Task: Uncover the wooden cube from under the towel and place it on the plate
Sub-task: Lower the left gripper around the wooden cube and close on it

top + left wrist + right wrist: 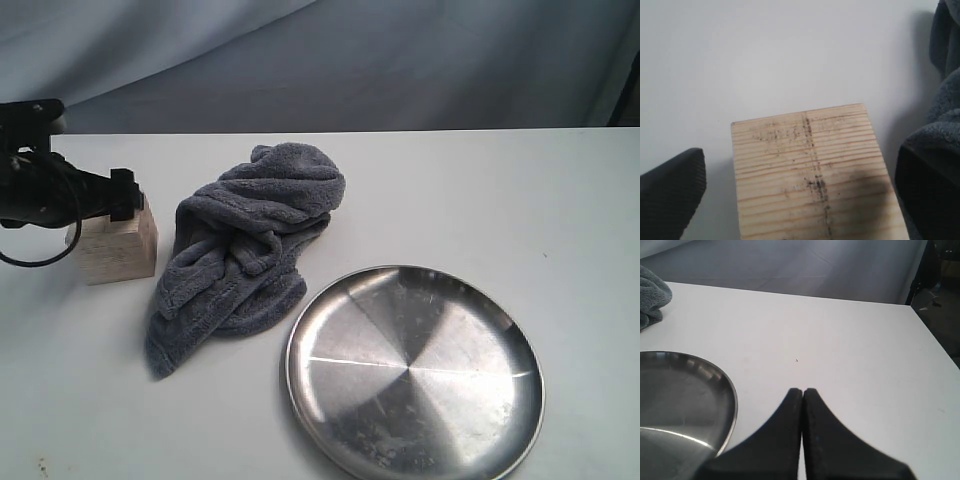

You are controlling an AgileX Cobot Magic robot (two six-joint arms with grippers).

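- White bench (500, 190): wooden cube (120, 250) sits uncovered at left, just beside the towel (245, 245).
- My left gripper (122, 197) straddles it, jaws wide; right gripper (803, 400) closed.
- Next I'd clamp, then carry it right to the plate (415, 375).

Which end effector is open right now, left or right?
The left end effector: its black fingers stand apart on either side of the pale wooden cube. The right end effector has its fingers pressed together.
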